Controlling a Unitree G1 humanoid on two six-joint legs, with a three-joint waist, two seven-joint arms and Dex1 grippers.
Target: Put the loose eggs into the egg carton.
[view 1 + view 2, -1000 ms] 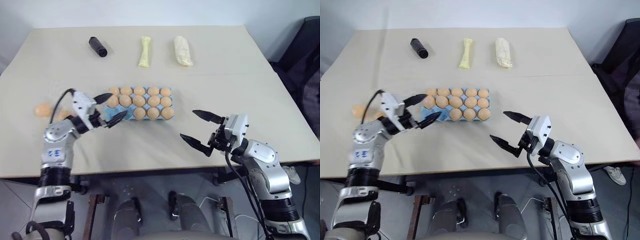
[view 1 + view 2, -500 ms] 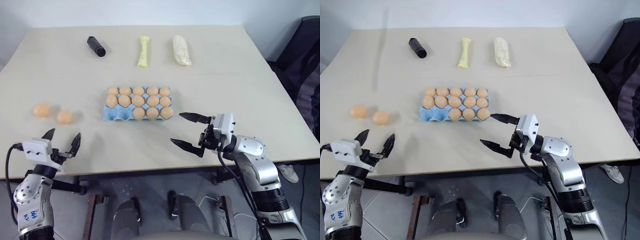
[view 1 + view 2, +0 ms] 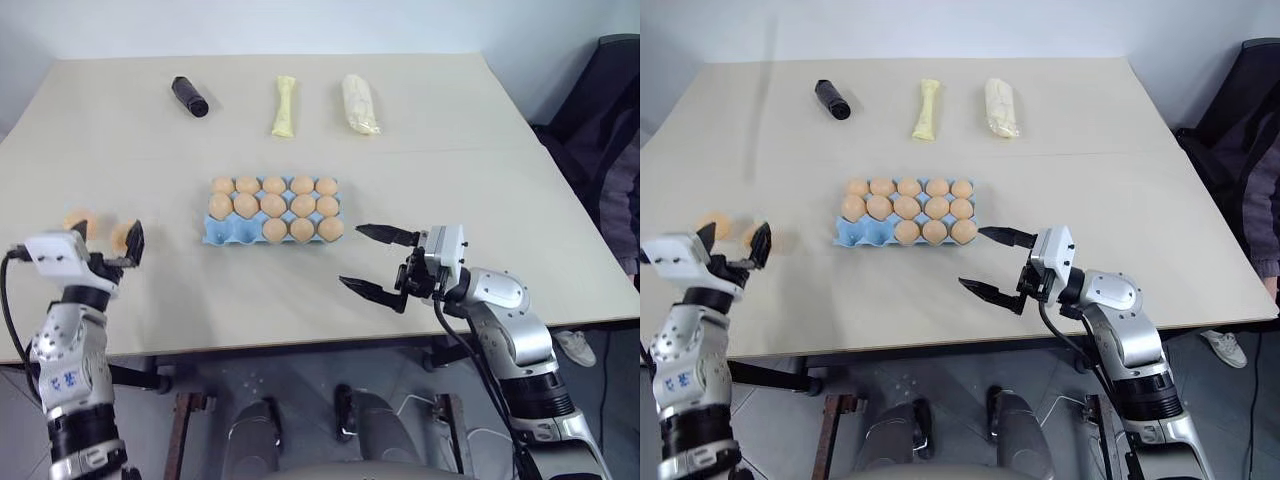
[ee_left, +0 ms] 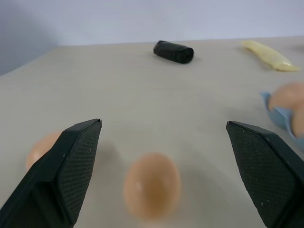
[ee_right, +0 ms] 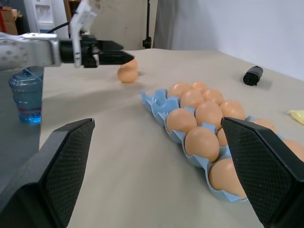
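The left pincer (image 4: pixel 164 171) is held wide open with nothing in it, and one loose egg (image 4: pixel 152 185) is seen on the tabletop (image 3: pixel 420 110) between its fingers. A second egg (image 4: pixel 40 147) is half hidden behind one finger (its full shape cannot be made out). The right pincer (image 3: pixel 375 262) is open and empty too, near the egg carton (image 3: pixel 272 210), which is almost full. If the egg is pinched off-centre, it could be rolled away or cracked.
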